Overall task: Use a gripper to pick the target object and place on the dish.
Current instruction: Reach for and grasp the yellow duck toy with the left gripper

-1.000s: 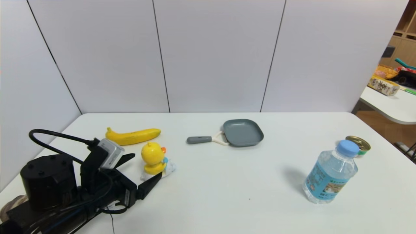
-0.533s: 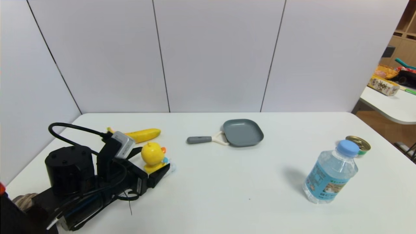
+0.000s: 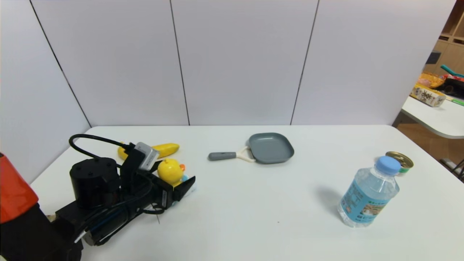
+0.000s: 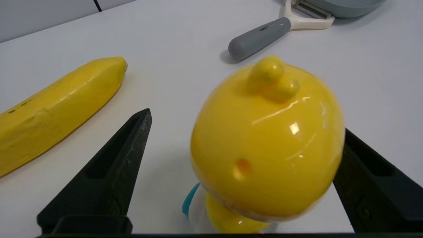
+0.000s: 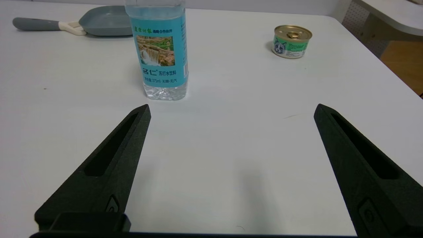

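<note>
The smooth white desk with rounded far corners carries, at its far left, a curved yellow banana, and just nearer and to the right of it a glossy yellow plastic duck toy with an orange beak. Beyond the middle lies a blue-grey, rounded-square shallow dish, with a grey-handled peeler with a white forked head close against its left side. On the right stands a clear plastic bottle with a blue cap and blue label, and farther back beside it a short round tin with a gold lid and green label.
</note>
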